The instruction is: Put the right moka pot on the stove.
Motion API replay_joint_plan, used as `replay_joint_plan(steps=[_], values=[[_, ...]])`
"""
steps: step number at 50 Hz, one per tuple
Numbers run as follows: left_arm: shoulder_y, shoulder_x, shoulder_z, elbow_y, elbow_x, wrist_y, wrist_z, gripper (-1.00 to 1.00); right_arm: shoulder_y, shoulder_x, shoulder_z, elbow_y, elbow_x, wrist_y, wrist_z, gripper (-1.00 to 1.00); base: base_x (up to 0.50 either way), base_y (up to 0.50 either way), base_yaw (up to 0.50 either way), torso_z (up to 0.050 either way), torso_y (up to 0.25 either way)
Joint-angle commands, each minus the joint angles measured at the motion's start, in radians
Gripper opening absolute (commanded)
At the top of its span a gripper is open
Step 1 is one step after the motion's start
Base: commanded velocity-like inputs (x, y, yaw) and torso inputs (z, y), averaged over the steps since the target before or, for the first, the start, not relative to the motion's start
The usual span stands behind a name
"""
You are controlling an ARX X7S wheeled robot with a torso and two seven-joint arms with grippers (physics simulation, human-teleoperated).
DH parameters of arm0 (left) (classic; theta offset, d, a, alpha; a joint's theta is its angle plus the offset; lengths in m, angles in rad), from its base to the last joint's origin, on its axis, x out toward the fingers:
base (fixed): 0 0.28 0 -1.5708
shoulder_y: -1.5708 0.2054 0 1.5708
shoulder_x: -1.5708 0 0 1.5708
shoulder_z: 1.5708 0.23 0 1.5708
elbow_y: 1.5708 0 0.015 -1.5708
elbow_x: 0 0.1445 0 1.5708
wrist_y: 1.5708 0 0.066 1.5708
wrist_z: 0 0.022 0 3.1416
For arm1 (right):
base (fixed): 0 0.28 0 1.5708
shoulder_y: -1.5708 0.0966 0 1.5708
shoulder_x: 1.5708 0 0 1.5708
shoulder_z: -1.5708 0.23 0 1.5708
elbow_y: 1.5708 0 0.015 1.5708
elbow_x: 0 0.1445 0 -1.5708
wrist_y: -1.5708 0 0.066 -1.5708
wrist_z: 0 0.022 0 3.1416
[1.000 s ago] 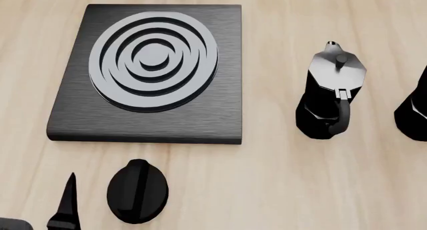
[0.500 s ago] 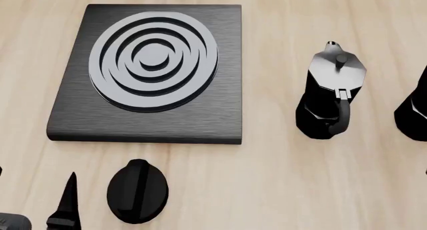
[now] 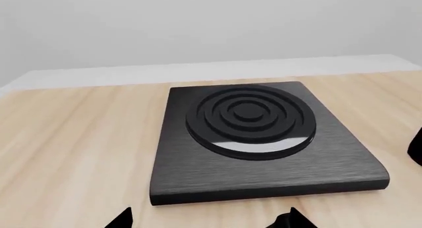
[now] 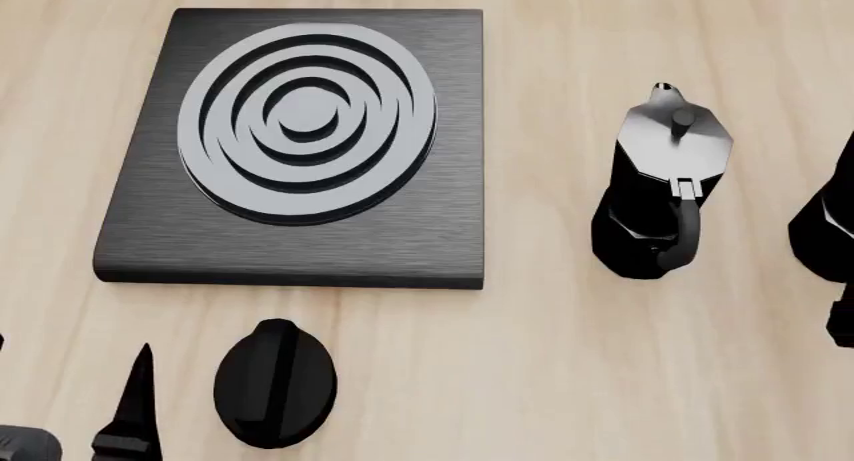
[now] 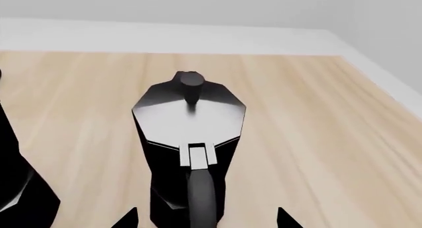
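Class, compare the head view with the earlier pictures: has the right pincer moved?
Yes. A dark shape, probably the right pincer, now shows at the head view's right edge, below the right moka pot, where the earlier pictures show only bare table; it has come into view.

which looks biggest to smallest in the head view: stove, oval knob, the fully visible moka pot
1. stove, by far the widest.
2. moka pot, though it stands upright, so the downward angle makes this unsure.
3. oval knob, close to the pot in apparent size.
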Motion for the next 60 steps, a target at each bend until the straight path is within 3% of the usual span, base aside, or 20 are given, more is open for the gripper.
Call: replay_joint_plan(steps=[1, 11, 12, 27, 38, 48, 60], values=[[0.001, -0.002, 0.003, -0.003, 0.001, 0.008, -0.001, 1.00, 0.061, -0.028, -0.049, 0.090, -0.041, -0.038, -0.023, 1.00, 0.00, 0.00, 0.00, 0.000, 0.000], [0.001, -0.004, 0.003, -0.003, -0.002, 0.011, -0.001, 1.00, 0.082, -0.037, -0.062, 0.118, -0.051, -0.046, -0.029, 1.00, 0.00, 0.00, 0.00, 0.000, 0.000], [0.003, -0.004, 0.005, -0.004, 0.001, 0.014, -0.001, 1.00, 0.081, -0.039, -0.058, 0.120, -0.052, -0.049, -0.022, -1.00, 0.00, 0.00, 0.00, 0.000, 0.000], [-0.003, -0.007, 0.009, -0.005, -0.003, 0.011, -0.006, 1.00, 0.044, -0.021, -0.032, 0.034, -0.021, -0.019, -0.005, -1.00, 0.00, 0.00, 0.00, 0.000, 0.000], [-0.003, -0.011, 0.008, 0.004, -0.009, 0.006, -0.012, 1.00, -0.031, 0.022, 0.030, -0.160, 0.047, 0.069, 0.045, -1.00, 0.00, 0.00, 0.00, 0.000, 0.000], [0.004, -0.013, 0.008, 0.002, -0.009, 0.018, -0.010, 1.00, -0.135, 0.075, 0.127, -0.392, 0.136, 0.204, 0.146, -1.00, 0.00, 0.00, 0.00, 0.000, 0.000], [0.006, -0.015, -0.001, 0.002, -0.024, 0.025, -0.009, 1.00, -0.290, 0.138, 0.336, -0.703, 0.310, 0.383, 0.252, -1.00, 0.00, 0.00, 0.00, 0.000, 0.000]])
